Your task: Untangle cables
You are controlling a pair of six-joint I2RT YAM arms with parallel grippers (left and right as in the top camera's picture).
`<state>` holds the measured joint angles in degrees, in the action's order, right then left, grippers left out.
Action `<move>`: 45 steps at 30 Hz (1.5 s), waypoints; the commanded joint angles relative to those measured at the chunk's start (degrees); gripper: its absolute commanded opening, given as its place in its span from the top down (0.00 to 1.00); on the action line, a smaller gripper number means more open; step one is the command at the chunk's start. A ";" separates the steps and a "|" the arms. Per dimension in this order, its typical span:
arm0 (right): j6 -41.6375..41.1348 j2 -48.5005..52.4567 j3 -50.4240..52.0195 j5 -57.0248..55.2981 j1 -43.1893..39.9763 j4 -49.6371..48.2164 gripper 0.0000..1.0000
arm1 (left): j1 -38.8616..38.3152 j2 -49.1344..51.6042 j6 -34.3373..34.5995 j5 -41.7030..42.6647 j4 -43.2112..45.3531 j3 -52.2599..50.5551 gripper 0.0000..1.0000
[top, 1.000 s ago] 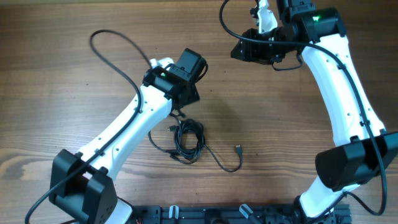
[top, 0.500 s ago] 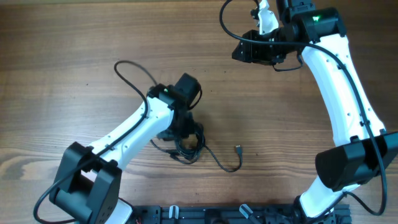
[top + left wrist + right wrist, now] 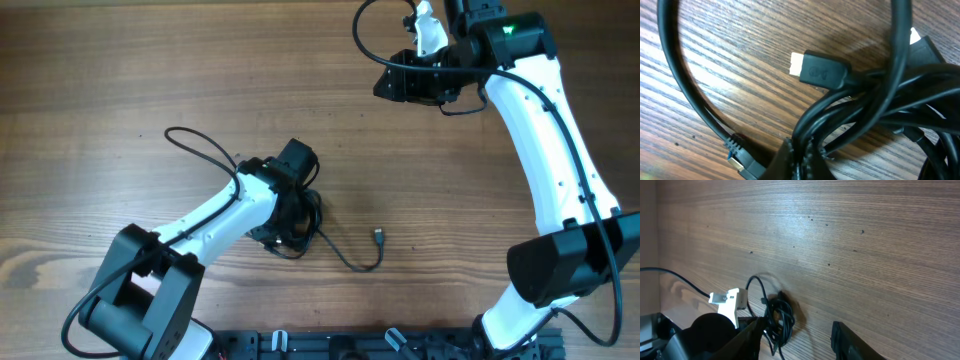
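Black cables (image 3: pixel 318 238) lie in one tangle on the wooden table (image 3: pixel 120 80), directly under the left gripper (image 3: pixel 800 152), which is pinched tight on several cords (two plugs (image 3: pixel 820 72) show beside it). The right gripper (image 3: pixel 800 335), jaws apart and holding nothing, hangs well apart from the tangle.

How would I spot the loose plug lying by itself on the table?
On the wooden table, find the white left arm bent over the bunched black cables. One thin cord curls out toward the right arm; the small plug at its tip lies alone on bare wood, unlike the ends buried in the bunch.
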<state>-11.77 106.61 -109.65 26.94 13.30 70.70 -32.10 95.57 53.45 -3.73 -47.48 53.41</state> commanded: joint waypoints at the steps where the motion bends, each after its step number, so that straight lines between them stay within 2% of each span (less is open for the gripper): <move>1: 1.25 -0.33 -0.26 -0.37 -0.17 0.07 0.53 | 0.11 -0.04 0.79 -0.83 3.19 -1.20 0.96; 3: 1.29 -0.33 -0.26 -0.37 -0.17 0.07 0.53 | 0.11 -0.98 -0.50 -0.55 3.78 -0.42 0.96; 8: 1.29 -0.33 -0.26 -0.35 -0.17 -0.74 0.53 | 0.11 -8.61 -16.92 9.40 3.78 7.23 0.96; 9: 1.29 -0.33 -0.26 -0.35 -0.17 -0.79 0.53 | 0.13 -10.60 -18.23 10.78 3.76 8.66 0.96; 13: 1.53 -0.33 -0.26 0.15 -0.17 -0.76 0.53 | 2.10 -19.80 -18.75 15.23 3.85 10.75 0.96; 16: 4.59 -0.33 -0.26 5.73 -0.17 -0.98 0.53 | 5.68 -22.88 -18.80 21.11 3.74 10.75 0.96; 20: 7.76 -0.33 -0.26 12.94 0.00 -1.03 0.54 | 11.65 -22.73 -24.83 29.35 4.46 10.73 0.96; 23: 7.85 -0.33 -0.26 14.08 0.92 -1.01 0.55 | 14.38 -22.29 -27.80 35.52 6.56 10.73 0.96; 28: 6.97 -0.33 -0.26 13.31 3.02 -0.94 0.55 | 17.51 -22.27 -27.10 39.04 8.33 10.73 0.96; 30: 4.83 -0.33 -0.26 9.92 3.85 -0.79 0.54 | 18.27 -22.27 -23.02 38.25 8.81 10.73 0.96; 33: 0.61 -0.33 -0.26 3.30 5.20 -0.42 0.55 | 19.04 -22.27 -8.22 30.53 7.72 10.73 0.96; 35: -1.66 -0.33 -0.26 -0.17 6.29 0.15 0.54 | 18.64 -22.10 7.89 21.57 3.78 10.56 0.96; 36: -1.75 -0.33 -0.26 -0.85 7.02 0.57 0.55 | 18.32 -21.84 13.73 19.26 2.25 10.49 0.96; 40: -1.97 -0.33 -0.22 -0.59 10.64 1.27 0.55 | 18.18 -20.70 41.64 16.68 -3.65 10.47 0.96; 43: -3.56 -0.33 -0.20 3.17 12.13 1.05 0.55 | 18.18 -20.65 55.43 15.61 -3.67 10.47 0.96; 45: -4.26 -0.31 -0.13 4.00 13.09 0.42 0.55 | 18.18 -20.65 58.88 15.58 -2.16 10.47 0.95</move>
<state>-13.82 106.61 -109.65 28.62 25.36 71.72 -13.76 74.85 95.00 13.72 -51.31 63.55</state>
